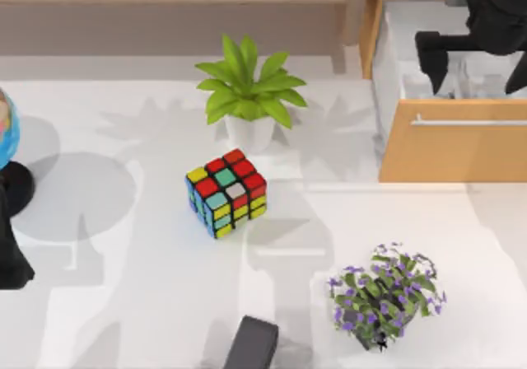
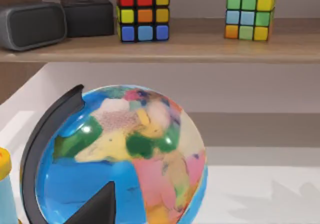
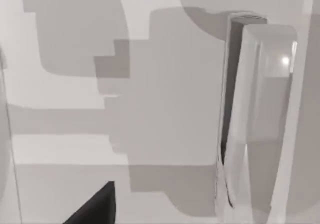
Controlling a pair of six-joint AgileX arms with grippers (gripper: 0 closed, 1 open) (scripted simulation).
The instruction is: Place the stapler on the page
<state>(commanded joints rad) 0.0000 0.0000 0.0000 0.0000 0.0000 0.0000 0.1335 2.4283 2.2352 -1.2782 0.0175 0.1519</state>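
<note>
A long pale stapler point(image 3: 257, 114) with a dark slot along one side lies on the white floor of the open drawer point(image 1: 451, 142) at the table's back right. In the top view the stapler point(image 1: 482, 79) is a faint whitish shape inside that drawer. My right gripper point(image 1: 476, 66) hangs open above it, its black fingers point(image 1: 431, 54) spread to either side; one fingertip point(image 3: 95, 208) shows in the right wrist view. My left arm point(image 1: 11, 249) is parked at the left edge, its open gripper facing the globe point(image 2: 120, 159). The page is out of view.
A Rubik's cube point(image 1: 226, 192) sits mid-table, with a potted green plant point(image 1: 247, 93) behind it and a purple-flowered plant point(image 1: 385, 293) at the front right. A dark box point(image 1: 252, 344) lies at the front edge. The globe point(image 1: 5, 130) stands far left, below a shelf point(image 2: 165, 46) with cubes and a speaker.
</note>
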